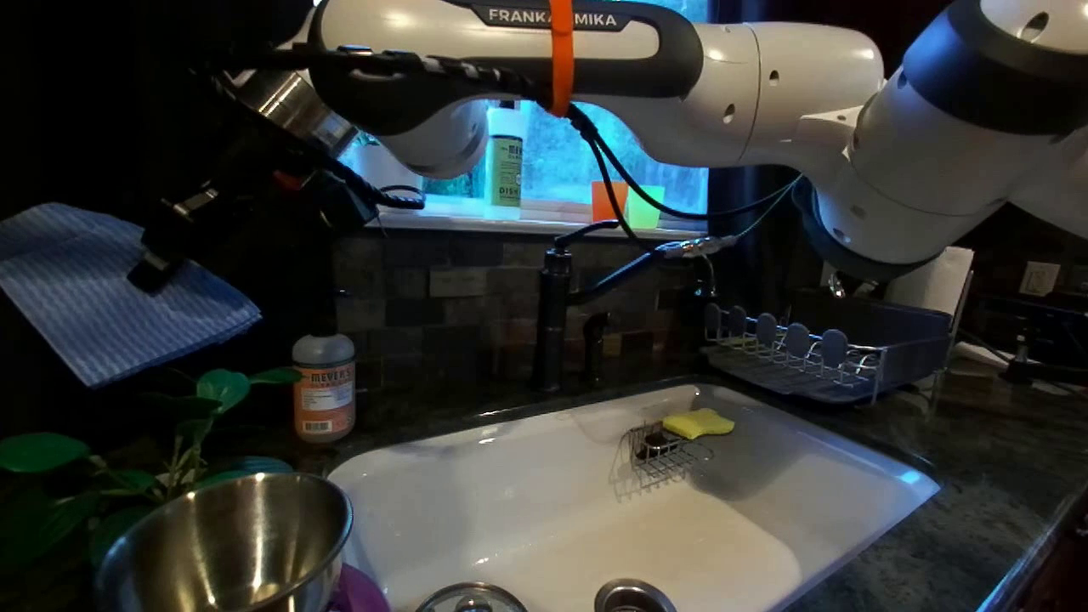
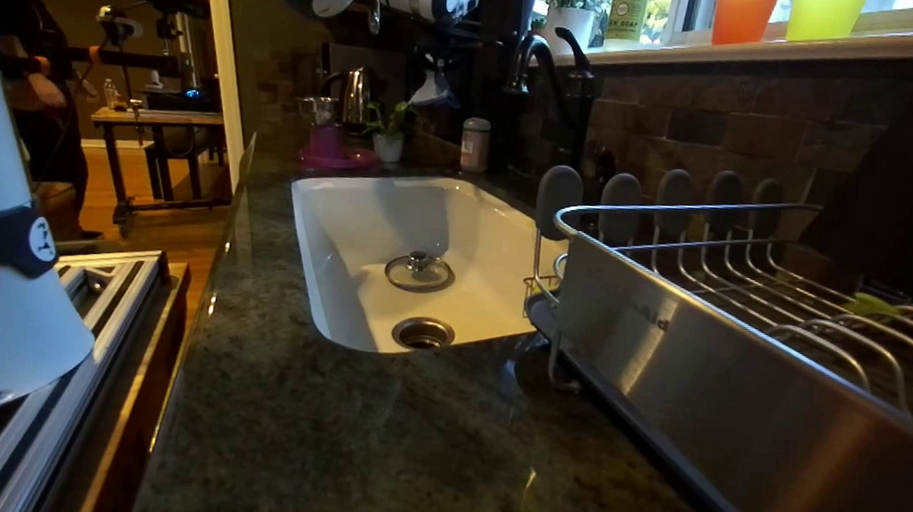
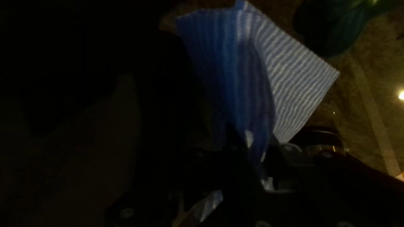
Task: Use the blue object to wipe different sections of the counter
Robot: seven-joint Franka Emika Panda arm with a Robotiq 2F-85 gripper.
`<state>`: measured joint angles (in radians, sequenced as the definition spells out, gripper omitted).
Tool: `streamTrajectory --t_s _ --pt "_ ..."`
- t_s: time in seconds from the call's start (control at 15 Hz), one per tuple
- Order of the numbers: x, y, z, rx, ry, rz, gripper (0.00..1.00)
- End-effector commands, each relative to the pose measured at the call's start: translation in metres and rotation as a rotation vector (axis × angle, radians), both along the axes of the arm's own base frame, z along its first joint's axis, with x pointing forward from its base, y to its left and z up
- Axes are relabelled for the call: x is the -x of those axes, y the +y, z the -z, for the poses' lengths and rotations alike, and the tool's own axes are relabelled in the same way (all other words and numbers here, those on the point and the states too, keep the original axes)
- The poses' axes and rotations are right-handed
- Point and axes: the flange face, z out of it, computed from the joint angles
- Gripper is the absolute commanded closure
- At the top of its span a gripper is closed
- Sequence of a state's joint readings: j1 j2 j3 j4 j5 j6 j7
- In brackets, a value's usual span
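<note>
One blue cloth [image 3: 293,75], striped with white, is nearest in the wrist view, and in an exterior view it shows in the grip of the end effector [image 1: 155,270]. The wrist view is dark, but the tip lies across the folded fabric and the free corners spread in mid-air, and the end effector is opening to let go of it. Picking it up, then, is done. In both exterior views the cloth hangs above the tabletop [image 2: 364,434] without touching it, so no wiping is under way at this instant.

Next out from there come the leaves of a potted plant [image 1: 223,389] below the cloth, a metal bowl [image 1: 238,535] near them and a labelled bottle [image 1: 324,395] beside the sink [image 1: 476,476]. Whether any section has been wiped I cannot tell: the tabletop is dark and glossy, and no streak settles it. What appears left is to let the cloth drop to the tabletop, minding the plant and bottle.

Farther off, past the sink and the faucet [image 1: 554,319], the tabletop runs on alongside the dish rack [image 2: 681,376]; that stretch could well be a separate section, and nothing shows the cloth at work there
</note>
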<state>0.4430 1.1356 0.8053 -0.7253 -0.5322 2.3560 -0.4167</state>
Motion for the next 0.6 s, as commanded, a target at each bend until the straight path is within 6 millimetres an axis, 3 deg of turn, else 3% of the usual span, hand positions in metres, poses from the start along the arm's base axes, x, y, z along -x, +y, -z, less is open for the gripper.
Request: streamTrajectory --t_s 0.0,0.4,0.53 --pt "-0.003 0.005 0.002 0.007 0.005 -0.011 0.49" --pt "0.003 0.005 -0.027 0.024 -0.001 0.075 0.04" --pt "0.010 0.010 -0.041 0.001 -0.017 0.139 0.00"
